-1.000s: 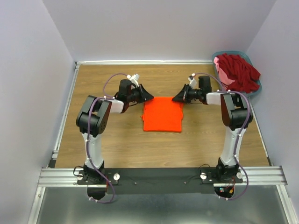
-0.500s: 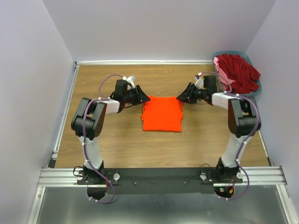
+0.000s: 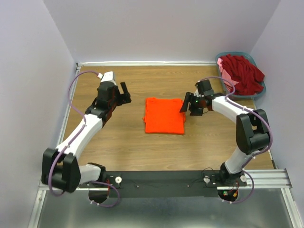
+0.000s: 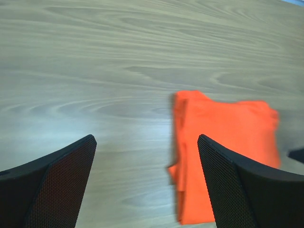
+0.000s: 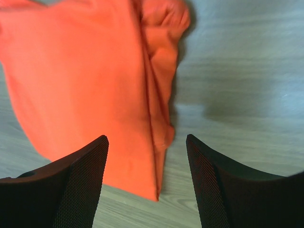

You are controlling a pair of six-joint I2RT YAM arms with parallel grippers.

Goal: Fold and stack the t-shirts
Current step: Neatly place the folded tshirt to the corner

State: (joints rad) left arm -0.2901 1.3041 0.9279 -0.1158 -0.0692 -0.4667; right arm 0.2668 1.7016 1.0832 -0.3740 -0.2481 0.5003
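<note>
Left of the folded orange t-shirt (image 3: 165,115): left gripper (image 3: 126,93), jaws apart and empty, having drawn well clear. Right gripper (image 3: 186,105), likewise spread, is now hovering over the shirt's right edge, shirt lying between both.

**A:** Left wrist view: the orange t-shirt (image 4: 223,142) was smeared and its edges were soft. Its near end ran behind one finger (image 4: 247,190) of the left gripper (image 4: 146,142).

**B:** And the dark shape (image 4: 298,156) at that view's right edge?

**A:** It was cropped by the frame. I could not identify it.

**B:** Right wrist view?

**A:** The shirt ran off the top and left edges. Both fingers (image 5: 61,185) of the right gripper (image 5: 147,140) were cut at the bottom.

**B:** The basket (image 3: 237,52) from the top view?

**A:** The pink t-shirt (image 3: 225,73) showed only as a strip under the dark red t-shirt (image 3: 243,72). I could not count the shirts inside. The right gripper overlapped the orange shirt's right edge.
</note>
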